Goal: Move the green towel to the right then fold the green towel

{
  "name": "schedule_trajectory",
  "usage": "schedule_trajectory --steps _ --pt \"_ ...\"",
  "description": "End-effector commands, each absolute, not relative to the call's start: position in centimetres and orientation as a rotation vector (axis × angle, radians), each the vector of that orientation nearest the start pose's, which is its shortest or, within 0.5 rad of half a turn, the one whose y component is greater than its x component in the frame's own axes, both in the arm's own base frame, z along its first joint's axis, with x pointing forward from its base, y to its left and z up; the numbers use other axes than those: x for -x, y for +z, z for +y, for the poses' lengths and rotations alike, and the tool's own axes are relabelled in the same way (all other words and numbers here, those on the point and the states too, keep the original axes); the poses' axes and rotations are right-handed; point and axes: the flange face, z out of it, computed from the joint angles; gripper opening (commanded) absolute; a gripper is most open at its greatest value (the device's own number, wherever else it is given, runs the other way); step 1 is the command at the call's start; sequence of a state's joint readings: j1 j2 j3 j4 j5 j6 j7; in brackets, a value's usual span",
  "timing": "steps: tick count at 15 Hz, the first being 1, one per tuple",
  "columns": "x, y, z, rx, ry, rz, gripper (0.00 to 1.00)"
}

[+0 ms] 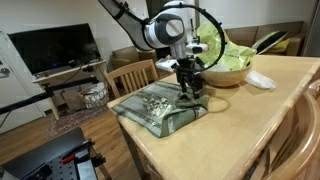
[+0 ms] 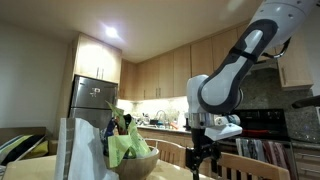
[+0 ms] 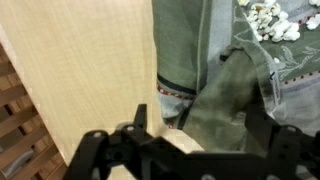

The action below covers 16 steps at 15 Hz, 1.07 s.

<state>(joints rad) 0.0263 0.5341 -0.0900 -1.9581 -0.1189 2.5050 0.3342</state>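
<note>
1. My gripper (image 1: 190, 88) stands wide, with nothing between the jaws. It hangs low over the green towel (image 1: 158, 108), at the side of the cloth nearest the wooden bowl (image 1: 228, 68).
2. The towel lies rumpled on the table (image 1: 250, 130), close to the corner by the chair (image 1: 130, 75). In the wrist view one flap of the towel (image 3: 215, 70) already lies over another, with a dark-bordered hem right under my fingers.
3. I judge this to be the start of a grasp. I cannot tell whether it serves the shift or the fold.
4. Next I need to go straight down and pinch that hem alone, not the layers beneath. Then I lift only a little so the cloth drags flat.
5. Edges: the towel's far side sits near the table's rim, so a pull that way risks it slipping off.
6. Room: bare wood stretches wide beside the towel (image 3: 90, 70). The bowl and a small white object (image 1: 260, 80) stand near, limiting travel toward them.
</note>
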Motion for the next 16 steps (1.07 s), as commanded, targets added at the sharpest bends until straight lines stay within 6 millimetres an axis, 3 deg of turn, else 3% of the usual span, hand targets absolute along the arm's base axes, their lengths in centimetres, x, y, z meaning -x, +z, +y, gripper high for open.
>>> schedule_trajectory --steps 1,9,15,16 --pt "-63.0 18.8 -4.6 3.187 -0.039 0.476 1.00" --pt "-64.8 14.7 -7.2 3.140 0.043 0.509 1.00" --pt "-65.9 12.7 -7.8 3.156 0.065 0.519 1.00" --pt "-66.1 12.6 -7.8 3.154 0.056 0.517 0.80"
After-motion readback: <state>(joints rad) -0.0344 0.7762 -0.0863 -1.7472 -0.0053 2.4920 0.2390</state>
